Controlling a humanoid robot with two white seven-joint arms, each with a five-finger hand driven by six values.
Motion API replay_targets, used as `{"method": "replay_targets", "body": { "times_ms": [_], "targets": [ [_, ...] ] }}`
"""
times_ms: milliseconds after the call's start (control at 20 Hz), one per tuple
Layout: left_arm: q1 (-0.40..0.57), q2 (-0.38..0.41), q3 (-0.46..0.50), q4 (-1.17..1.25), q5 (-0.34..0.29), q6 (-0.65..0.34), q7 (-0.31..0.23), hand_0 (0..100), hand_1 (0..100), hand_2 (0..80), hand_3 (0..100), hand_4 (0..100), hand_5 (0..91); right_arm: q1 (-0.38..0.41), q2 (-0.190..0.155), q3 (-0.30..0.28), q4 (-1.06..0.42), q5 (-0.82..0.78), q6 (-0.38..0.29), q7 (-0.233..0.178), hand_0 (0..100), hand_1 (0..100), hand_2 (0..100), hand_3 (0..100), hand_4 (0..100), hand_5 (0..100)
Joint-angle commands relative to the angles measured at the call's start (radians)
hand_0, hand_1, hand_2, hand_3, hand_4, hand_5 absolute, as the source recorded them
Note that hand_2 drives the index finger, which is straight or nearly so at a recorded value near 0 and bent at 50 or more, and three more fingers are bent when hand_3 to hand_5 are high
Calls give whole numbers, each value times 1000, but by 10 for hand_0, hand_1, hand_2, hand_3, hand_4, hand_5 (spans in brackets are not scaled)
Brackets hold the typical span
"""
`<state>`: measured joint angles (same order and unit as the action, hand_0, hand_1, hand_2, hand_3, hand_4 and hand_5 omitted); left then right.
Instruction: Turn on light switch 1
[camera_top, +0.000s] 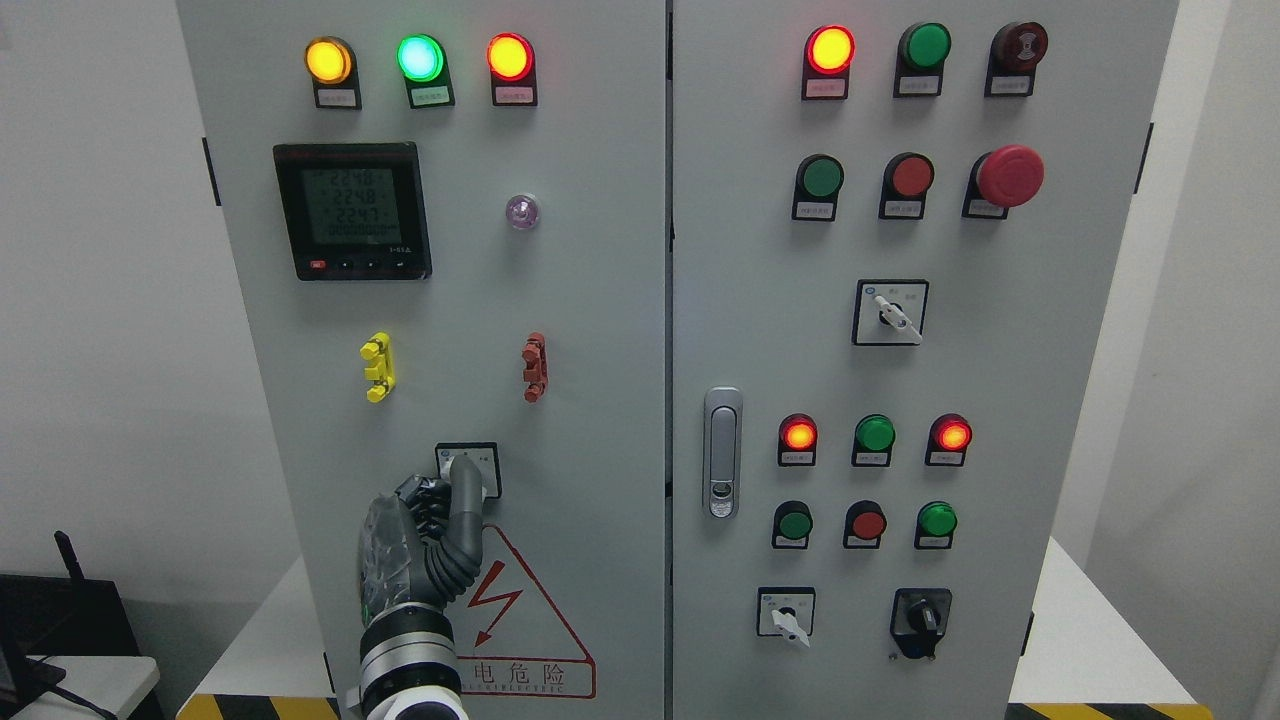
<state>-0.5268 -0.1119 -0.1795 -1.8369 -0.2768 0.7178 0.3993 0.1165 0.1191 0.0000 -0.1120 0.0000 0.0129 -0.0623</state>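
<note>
1. We see our left hand (425, 545), dark grey with jointed fingers and a silver wrist cuff, rising from the bottom edge left of centre against the left door of the grey metal control cabinet (600, 300).
2. One finger (465, 490) is stretched straight up and lies over the small square-plated rotary switch (470, 468) low on that door; the other fingers are curled in toward the palm.
3. We cannot tell whether the hand actually grips the switch knob, since the raised finger hides it.
4. The switch sits just above the red-outlined triangular lightning warning label (515, 610) and below the yellow plastic clip (378, 367) and the red plastic clip (536, 367).
5. Higher on the same door we see the black digital meter with a lit green screen (353, 210) and a row of three lit lamps: amber (328, 60), green (420, 58) and red (509, 56).
6. The cabinet stands between white surfaces edged with yellow-and-black stripes.
</note>
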Motion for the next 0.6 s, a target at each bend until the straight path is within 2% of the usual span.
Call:
{"method": "replay_targets", "body": {
  "times_ms": [0, 550],
  "targets": [
    [1, 0, 0, 1, 4, 3, 10, 636, 200, 508, 832, 895, 890, 0, -1, 17, 0, -25, -1, -1, 120, 389, 0, 0, 0, 0],
    [1, -2, 2, -1, 7, 2, 12, 684, 154, 513, 844, 898, 890, 0, 1, 17, 0, -25, 1, -1, 120, 389, 0, 0, 0, 0]
  ]
}}
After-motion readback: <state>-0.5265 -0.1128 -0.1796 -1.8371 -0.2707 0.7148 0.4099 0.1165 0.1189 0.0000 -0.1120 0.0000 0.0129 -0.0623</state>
